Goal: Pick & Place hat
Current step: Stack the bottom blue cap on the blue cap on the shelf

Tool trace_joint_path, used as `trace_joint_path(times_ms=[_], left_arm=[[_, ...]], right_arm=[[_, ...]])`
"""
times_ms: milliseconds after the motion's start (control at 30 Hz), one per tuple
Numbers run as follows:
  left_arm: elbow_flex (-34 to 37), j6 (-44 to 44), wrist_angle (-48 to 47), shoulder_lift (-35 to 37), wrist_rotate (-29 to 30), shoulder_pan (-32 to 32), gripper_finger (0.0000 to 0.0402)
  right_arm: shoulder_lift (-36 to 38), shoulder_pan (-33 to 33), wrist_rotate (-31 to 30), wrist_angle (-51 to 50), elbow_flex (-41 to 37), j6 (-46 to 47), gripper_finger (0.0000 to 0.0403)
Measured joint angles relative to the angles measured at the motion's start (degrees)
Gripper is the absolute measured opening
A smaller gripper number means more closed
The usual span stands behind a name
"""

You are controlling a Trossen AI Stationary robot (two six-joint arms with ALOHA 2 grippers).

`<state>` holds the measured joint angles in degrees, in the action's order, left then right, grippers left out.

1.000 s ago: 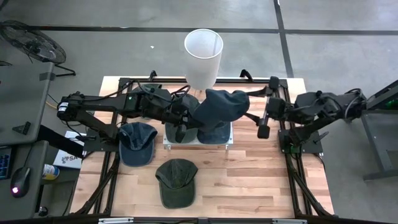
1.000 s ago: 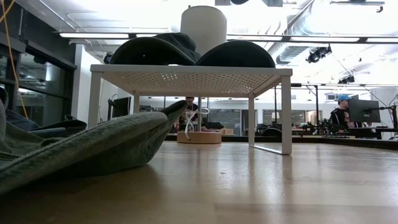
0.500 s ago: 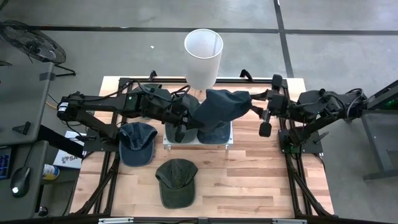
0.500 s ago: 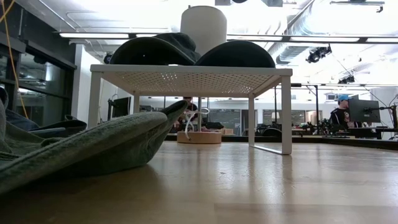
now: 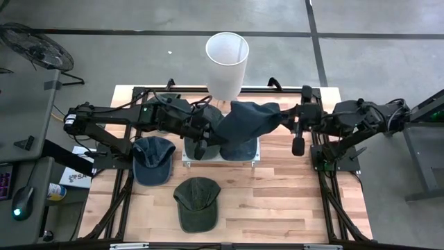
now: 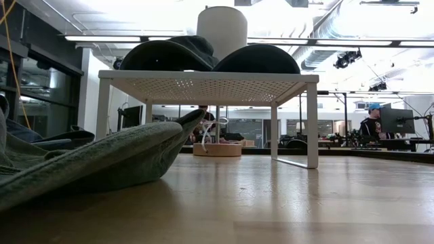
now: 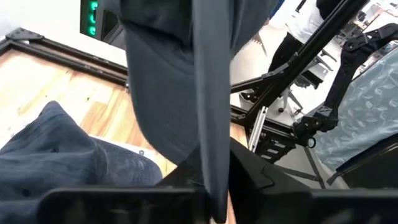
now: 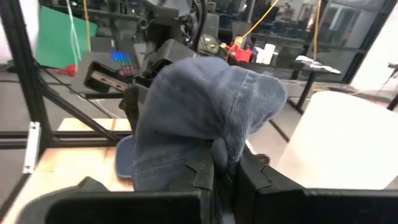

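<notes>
High view looks down on a wooden slatted bench [image 5: 277,201] with a small white perforated metal stand [image 5: 187,158] near its centre. A dark navy corduroy cap [image 5: 248,118] is held up over that stand, stretched between both arms. The right gripper [image 5: 283,118] comes in from three o'clock and has closed on the cap's edge; the right wrist view shows fabric bunched and pinched between its dark fingers [image 8: 205,177]. The left gripper [image 5: 216,130] reaches from nine o'clock to the cap's other side; the left wrist view shows dark cloth running down between its fingers, so it appears to grip the same cap, perhaps loosely.

I judge the task to be mid-way: the pick is done and the placing remains. The cap sags and folds softly, its crown creased. A second navy cap [image 5: 239,149] lies on the stand beneath; a blue denim cap [image 5: 152,158] sits at eight o'clock and an olive-green cap [image 5: 195,201] at six.
</notes>
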<state>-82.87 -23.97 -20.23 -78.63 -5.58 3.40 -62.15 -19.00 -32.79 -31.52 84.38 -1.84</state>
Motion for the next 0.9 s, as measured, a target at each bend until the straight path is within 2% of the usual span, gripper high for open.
trace_joint_path(times_ms=[467,667,900], left_arm=[[0.0,4.24,7.5,0.04,-2.65,0.0,0.0176],[0.02,5.1,6.93,1.43,-2.41,-0.02,0.0193],[0.0,9.8,6.74,3.99,-0.87,0.0,0.0194]], right_arm=[[0.38,0.0,3.43,2.63,0.0,2.01,0.0014],[1.85,-0.39,5.38,2.63,0.03,3.13,0.0014],[1.79,-0.44,7.66,0.18,4.68,2.33,0.0014]])
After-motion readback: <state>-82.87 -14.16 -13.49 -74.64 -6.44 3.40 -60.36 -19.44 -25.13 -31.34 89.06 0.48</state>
